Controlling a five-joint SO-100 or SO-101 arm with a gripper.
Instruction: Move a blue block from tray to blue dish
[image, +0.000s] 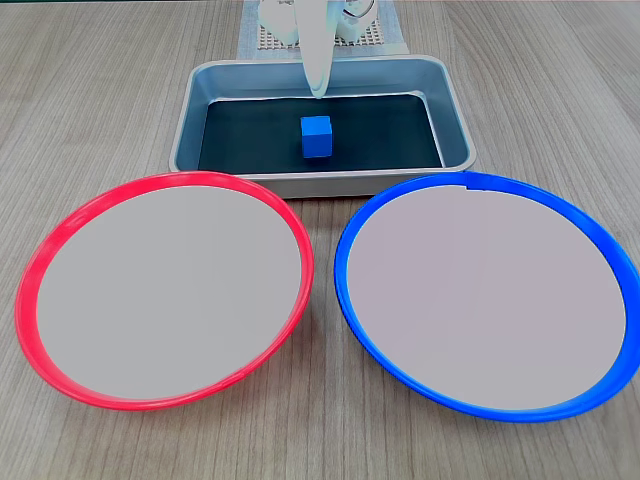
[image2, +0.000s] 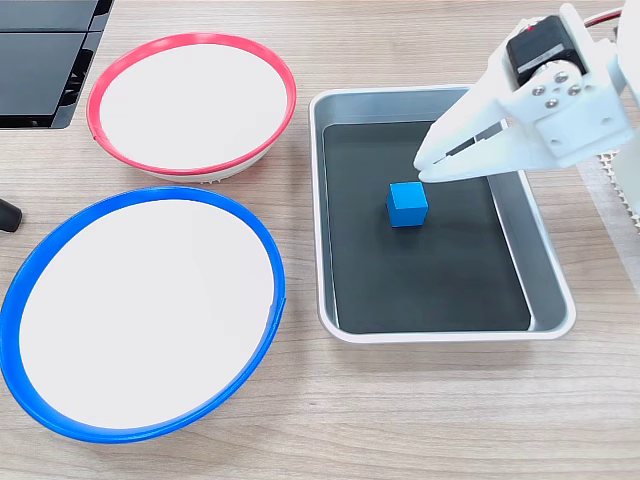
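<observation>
The claw hangs over the tray, fingers nearly together and holding nothing. The blue block sits apart from the tips, just below and slightly left of them in a fixed view, on the tray's dark floor. Spread the fingers wider than the block, centre them over it, square to its faces, then descend and close. The tray walls stand well clear. The blue dish lies beyond the tray's left wall; the red dish sits adjacent, so avoid it.
</observation>
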